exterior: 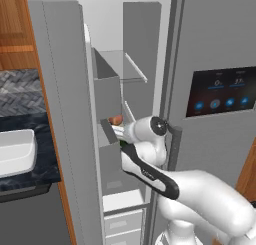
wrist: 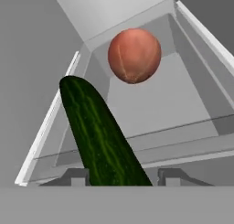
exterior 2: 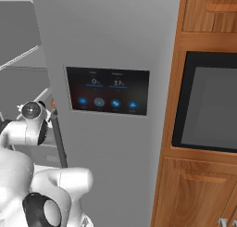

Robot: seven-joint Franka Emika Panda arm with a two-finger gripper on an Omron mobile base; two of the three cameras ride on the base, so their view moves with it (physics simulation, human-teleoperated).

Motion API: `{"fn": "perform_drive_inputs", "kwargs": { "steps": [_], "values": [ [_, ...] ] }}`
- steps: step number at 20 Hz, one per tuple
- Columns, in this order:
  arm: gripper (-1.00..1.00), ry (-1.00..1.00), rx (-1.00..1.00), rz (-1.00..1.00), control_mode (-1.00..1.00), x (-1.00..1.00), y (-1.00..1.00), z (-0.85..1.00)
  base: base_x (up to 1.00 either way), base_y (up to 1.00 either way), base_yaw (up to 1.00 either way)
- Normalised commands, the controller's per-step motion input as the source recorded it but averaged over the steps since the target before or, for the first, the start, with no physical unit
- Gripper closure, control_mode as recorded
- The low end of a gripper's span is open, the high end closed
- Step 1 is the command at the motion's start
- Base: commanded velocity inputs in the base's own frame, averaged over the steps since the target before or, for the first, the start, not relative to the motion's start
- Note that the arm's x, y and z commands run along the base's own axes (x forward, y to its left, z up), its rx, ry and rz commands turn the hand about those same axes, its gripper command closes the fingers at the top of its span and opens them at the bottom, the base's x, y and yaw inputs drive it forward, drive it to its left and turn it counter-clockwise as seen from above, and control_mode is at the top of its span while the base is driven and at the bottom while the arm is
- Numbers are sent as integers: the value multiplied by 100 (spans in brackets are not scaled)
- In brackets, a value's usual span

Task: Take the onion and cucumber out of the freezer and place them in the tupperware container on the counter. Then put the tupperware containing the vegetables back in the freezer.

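Observation:
In the hand view the dark green cucumber [wrist: 98,131] runs from between my fingertips up and to the left, with my gripper [wrist: 122,177] shut on its near end. Behind it, the reddish-orange onion [wrist: 134,55] rests on a grey freezer shelf [wrist: 183,99]. From the left base view, my arm reaches into the open freezer [exterior: 135,64], where the onion [exterior: 116,120] sits on the shelf and a bit of the cucumber [exterior: 121,143] shows by my hand. To the left, the white tupperware container [exterior: 31,144] sits on the dark counter [exterior: 35,179].
The open freezer door [exterior: 60,114] stands between the compartment and the counter. The fridge door with the dark touch panel [exterior: 222,91] [exterior 2: 107,90] is shut at right. A built-in oven [exterior 2: 213,101] sits in wood cabinets further right. White drawers [exterior: 122,221] lie below the shelves.

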Motion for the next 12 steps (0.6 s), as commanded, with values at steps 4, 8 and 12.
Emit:
{"fn": "perform_drive_inputs", "kwargs": {
  "steps": [4, 8, 12],
  "values": [
    [100, -8, 12, 0, -100, -81, 0, 66, 0, 0, 0],
    [100, -7, 8, 0, -100, -76, 0, 79, 0, 0, 0],
    [100, -1, 5, 0, -100, -61, -5, 80, 0, 0, 0]
  ]
}}
